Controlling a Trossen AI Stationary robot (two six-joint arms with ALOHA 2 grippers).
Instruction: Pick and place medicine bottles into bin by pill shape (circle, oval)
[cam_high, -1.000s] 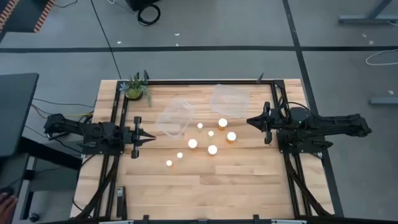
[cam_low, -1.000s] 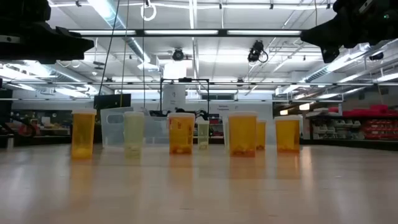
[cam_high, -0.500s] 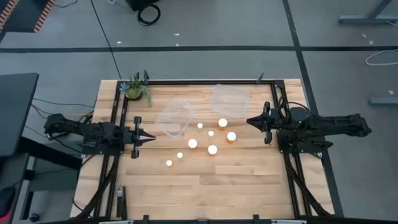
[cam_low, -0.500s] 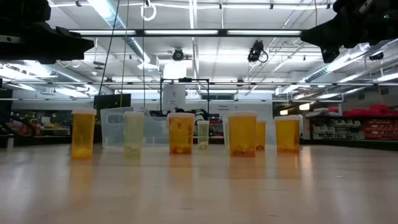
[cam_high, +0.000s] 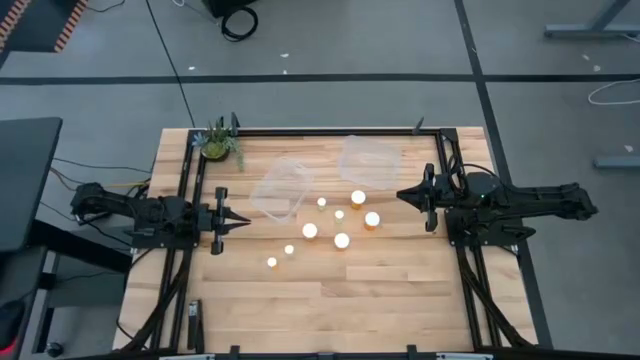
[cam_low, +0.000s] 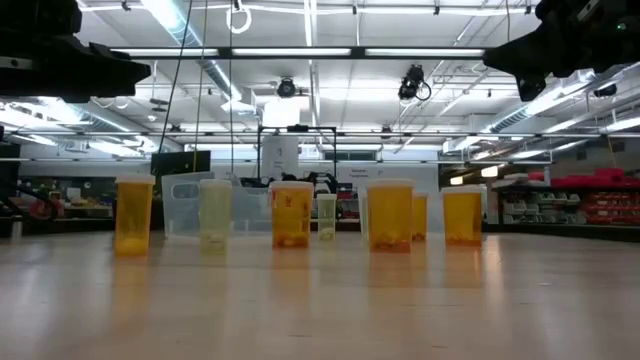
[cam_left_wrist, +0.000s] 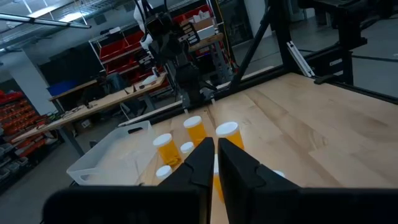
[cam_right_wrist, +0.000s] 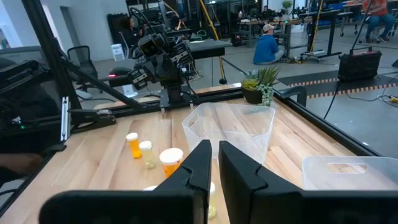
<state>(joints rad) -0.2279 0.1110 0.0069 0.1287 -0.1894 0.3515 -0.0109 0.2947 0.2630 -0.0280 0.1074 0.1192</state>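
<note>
Several medicine bottles with white caps (cam_high: 342, 240) stand upright on their bases in a loose cluster at the table's middle. In the low view they show as an amber row (cam_low: 291, 213). Two clear bins stand at the far side, one tilted toward the left (cam_high: 283, 187) and one toward the right (cam_high: 370, 160). My left gripper (cam_high: 243, 223) hovers shut at the left, pointing level at the cluster. In its wrist view the fingers (cam_left_wrist: 216, 149) lie side by side. My right gripper (cam_high: 401, 196) hovers shut at the right, pointing level toward the bottles and a bin (cam_right_wrist: 229, 127).
A small green potted plant (cam_high: 217, 143) stands at the table's far left corner. A black frame (cam_high: 330, 131) runs along the far edge and both sides. Bare wood lies along the near half (cam_high: 330, 300). A seated person (cam_right_wrist: 268, 46) shows far off in the room.
</note>
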